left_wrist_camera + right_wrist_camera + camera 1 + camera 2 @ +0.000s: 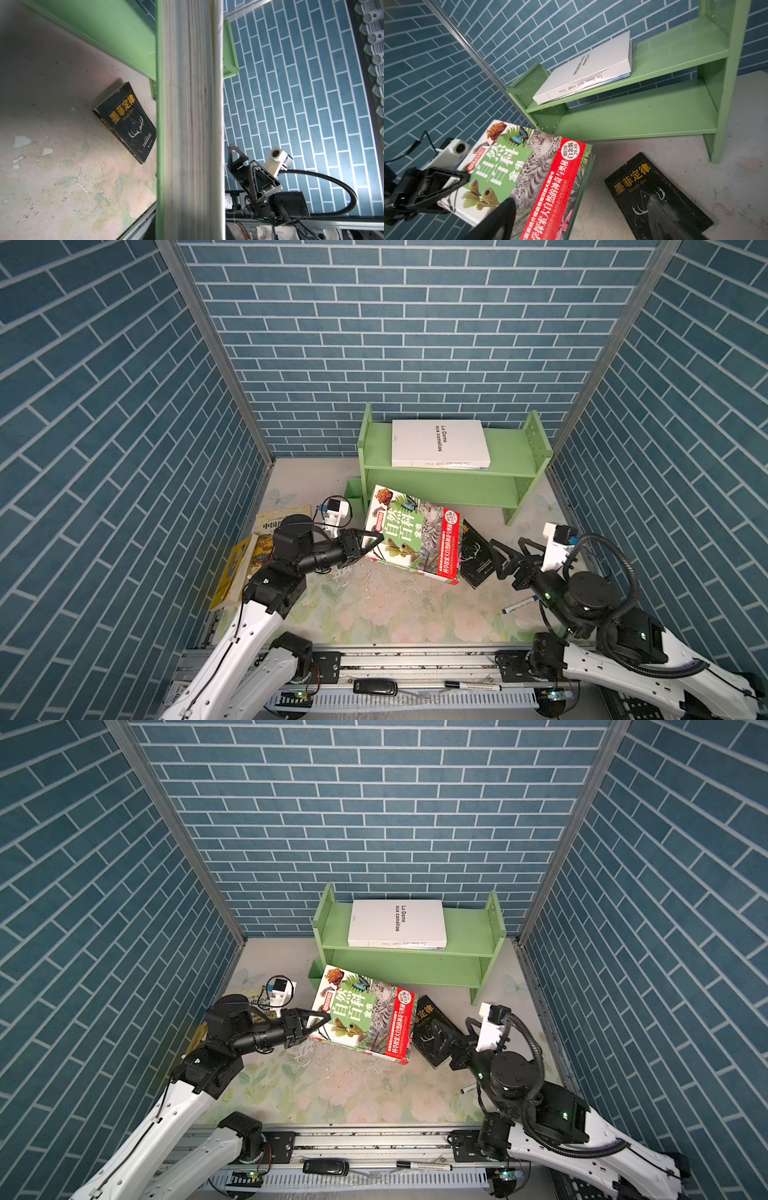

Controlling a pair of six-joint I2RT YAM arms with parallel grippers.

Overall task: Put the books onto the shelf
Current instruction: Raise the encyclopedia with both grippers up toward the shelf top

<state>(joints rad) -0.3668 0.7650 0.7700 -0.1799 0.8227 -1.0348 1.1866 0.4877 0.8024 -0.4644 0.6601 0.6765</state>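
Green book [411, 539]: my left fingers [374, 538] are clamped on one page edge and hold it tilted just in front of the shelf [511, 456], not on it. My right fingers [507, 549] are spread wide and hold nothing. They hover over the black book [478, 560], which lies flat on the surface [395, 605] just beside the green one; they do not touch it. White book [440, 443] lies flat on the shelf's top tier, on a thinner book [618, 78] of which only the edge shows. Two yellow books [232, 572] lie at the surface's left side, partly under my left arm. Marker [519, 605] lies near my right arm.
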